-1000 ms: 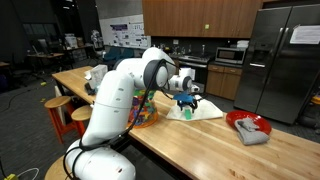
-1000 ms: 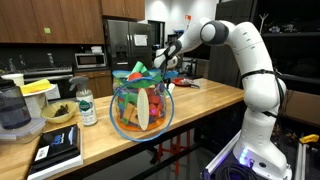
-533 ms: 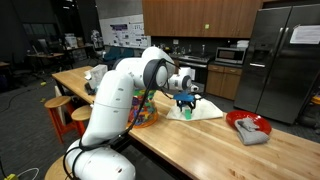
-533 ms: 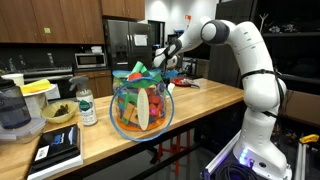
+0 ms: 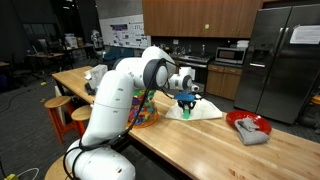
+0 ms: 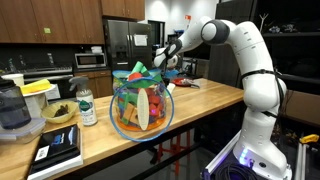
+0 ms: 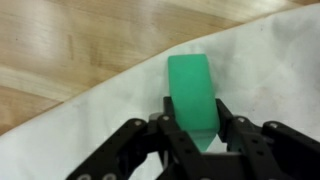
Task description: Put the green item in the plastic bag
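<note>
Green item: the green item point(image 7: 190, 85) sits in the middle of the wrist view, a bright flat piece standing on edge between the fingers, with white cloth point(image 7: 270, 80) under and around it.
Hand: the hand point(image 7: 193, 115) comes in from the bottom of the wrist view, one finger against each side of the green item, pinching it. In an exterior view the hand point(image 5: 186, 100) hangs low over the cloth point(image 5: 205, 112), right of centre.
Lift: whether the piece has left the cloth cannot be told from these views.
Change: the fingers have closed on the piece and the hand has sunk slightly. Across the last second the cloth sits in the same place in both exterior views.
Meaning: this reads as the grasp being settled. Carrying has not begun.
Plastic bag: the plastic bag point(image 6: 140, 105) fills the centre of an exterior view, tall and clear, with coloured objects inside. It stands well apart from the hand point(image 6: 160, 62), which shows behind and above its rim.
Tabletop: bare wood of the tabletop point(image 7: 70, 50) fills the upper left of the wrist view.
Next need: probably a straight lift clear of the cloth, then a move across to the bag's open top.
</note>
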{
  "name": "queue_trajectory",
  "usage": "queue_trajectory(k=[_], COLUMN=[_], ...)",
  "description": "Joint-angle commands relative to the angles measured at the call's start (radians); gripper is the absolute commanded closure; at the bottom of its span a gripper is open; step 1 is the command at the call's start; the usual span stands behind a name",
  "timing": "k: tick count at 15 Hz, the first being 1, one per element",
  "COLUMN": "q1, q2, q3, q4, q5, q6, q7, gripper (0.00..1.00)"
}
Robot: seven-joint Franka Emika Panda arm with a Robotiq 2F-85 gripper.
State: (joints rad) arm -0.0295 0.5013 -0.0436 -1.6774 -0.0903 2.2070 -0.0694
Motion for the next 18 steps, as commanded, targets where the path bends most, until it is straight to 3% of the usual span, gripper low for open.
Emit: queue_trajectory(k=[1,18], q1=[-0.009,0.046], q2=[-0.037,-0.215], q3=[0.001,-0.010], q4=[-0.012,0.043], q5=[-0.005,-0.158], q6=[-0.026,-0.077], q7=[-0.015,0.065], gripper=[0.84,0.84])
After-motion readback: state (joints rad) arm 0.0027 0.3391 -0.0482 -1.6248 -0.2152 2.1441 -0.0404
